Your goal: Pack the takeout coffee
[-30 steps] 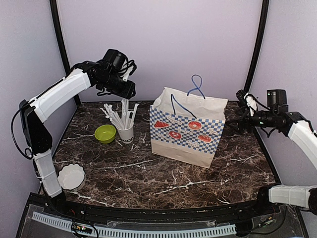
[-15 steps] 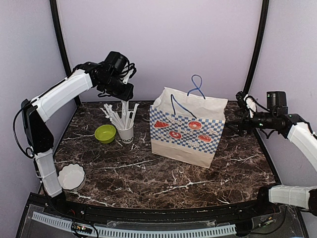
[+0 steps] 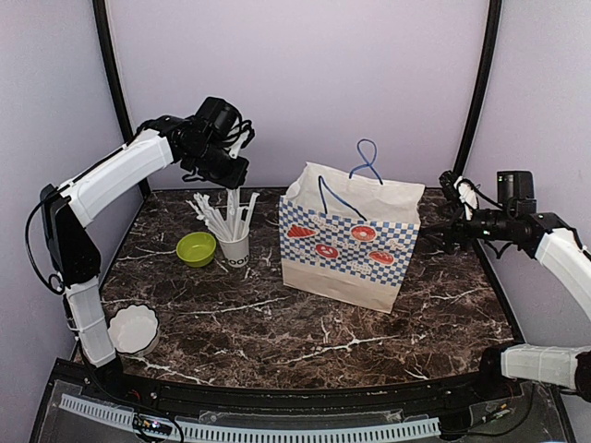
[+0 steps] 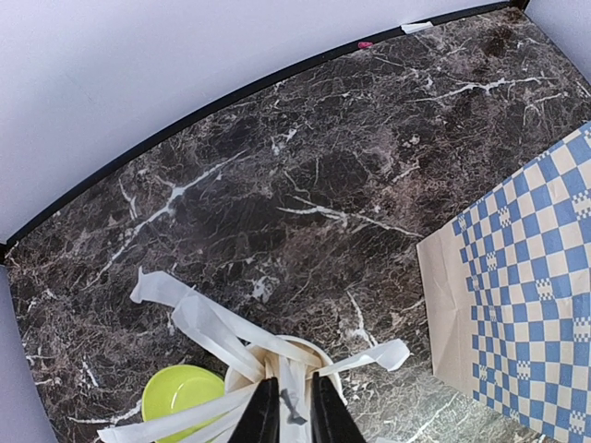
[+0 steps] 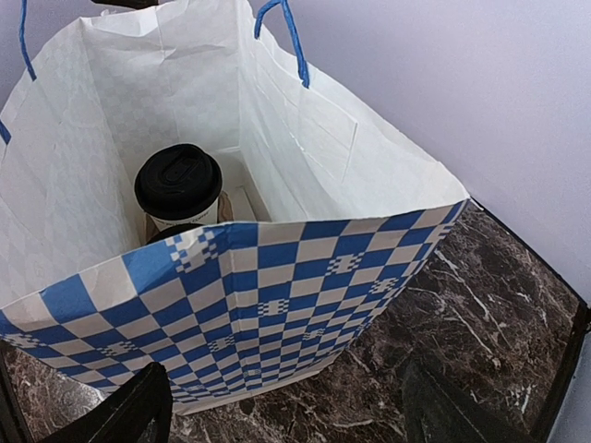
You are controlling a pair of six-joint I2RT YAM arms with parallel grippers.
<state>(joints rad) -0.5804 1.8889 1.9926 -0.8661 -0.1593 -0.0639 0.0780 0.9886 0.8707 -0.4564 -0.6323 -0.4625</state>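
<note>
Soft, even light fell from above, bright throughout. In the top view the pale walls (image 3: 295, 83) were flatly lit. The dark marble bench (image 3: 277, 323) carried no hard glare, only faint, diffuse shadows close under the paper bag (image 3: 351, 249) and the white bowl (image 3: 134, 329). The black frame posts (image 3: 109, 92) leaned at the left and right edges. In the left wrist view the bench's far edge bowed, and the left gripper (image 4: 294, 415) looked dark and slightly soft. In the right wrist view the bag's inside glowed white, the coffee cup (image 5: 180, 189) lid had a dull sheen, and the right gripper (image 5: 286, 415) fingers (image 5: 134, 411) were blurred silhouettes.

Checkered bag (image 3: 351, 242), straw cup (image 3: 235, 247), green bowl (image 3: 196, 248)
</note>
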